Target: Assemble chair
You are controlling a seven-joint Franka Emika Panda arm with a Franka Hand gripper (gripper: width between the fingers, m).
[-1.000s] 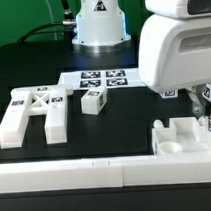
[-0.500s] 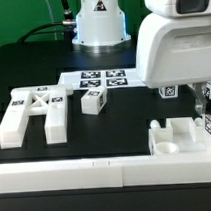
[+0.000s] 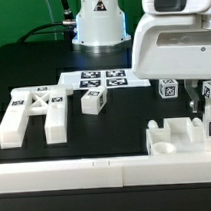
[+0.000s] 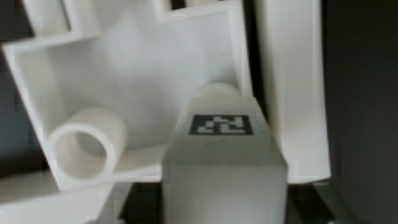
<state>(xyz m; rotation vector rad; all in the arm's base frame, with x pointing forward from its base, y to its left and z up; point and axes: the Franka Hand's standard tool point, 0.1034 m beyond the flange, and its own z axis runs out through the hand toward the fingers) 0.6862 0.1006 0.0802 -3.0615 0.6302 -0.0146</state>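
My gripper (image 3: 199, 101) hangs at the exterior view's right, over a white notched chair block with a round hole (image 3: 178, 138). In the wrist view my gripper (image 4: 222, 200) has its jaws closed on a white tagged bar (image 4: 222, 140), whose tag faces the camera. The block's round hole (image 4: 84, 150) lies just beside the bar. A tag on a white part (image 3: 168, 88) shows beside my hand. A cross-braced chair plate (image 3: 34, 112) lies at the left and a small tagged block (image 3: 92, 101) in the middle.
The marker board (image 3: 102, 81) lies flat behind the small block. The robot base (image 3: 97, 24) stands at the back. A long white ledge (image 3: 97, 174) runs along the front edge.
My hand has turned in place. The notched block under it has shifted left a little.
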